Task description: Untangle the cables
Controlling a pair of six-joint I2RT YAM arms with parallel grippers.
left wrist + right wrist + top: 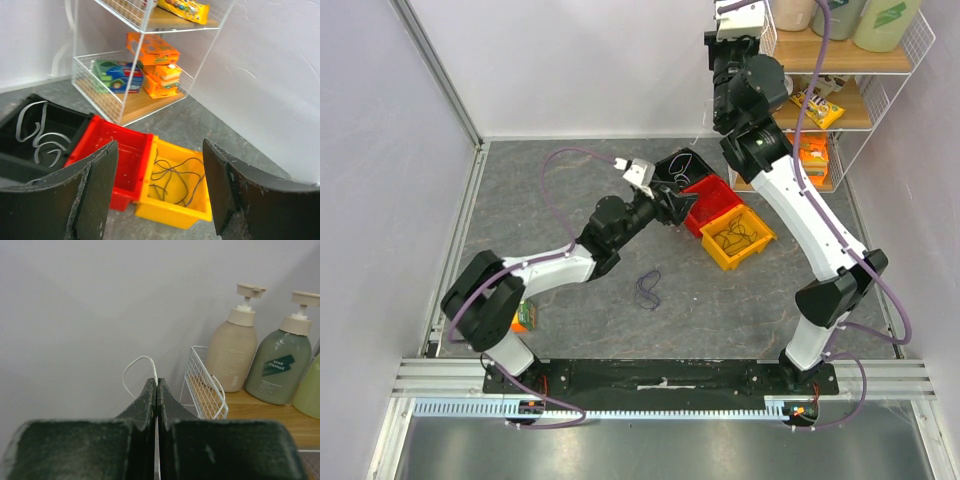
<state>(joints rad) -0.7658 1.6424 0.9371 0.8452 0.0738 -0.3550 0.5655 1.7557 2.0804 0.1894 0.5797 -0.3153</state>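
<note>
Grey tabletop (570, 200), open room near side & L of bins. Purple cable (648, 290) loose mid-table, well apart from bins. White cable (37, 135) in black bin (70, 120), dark cable (172, 175) in yellow bin (170, 212). L gripper (160, 144) jaws apart, empty, over red bin (127, 150). R gripper (157, 382) closed, up by wire shelf (200, 380).

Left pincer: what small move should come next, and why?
Probably pull the left pincer back toward the dark purple cable: its jaws stand open and empty near the red bin, while that cable lies loose on the table.
</note>
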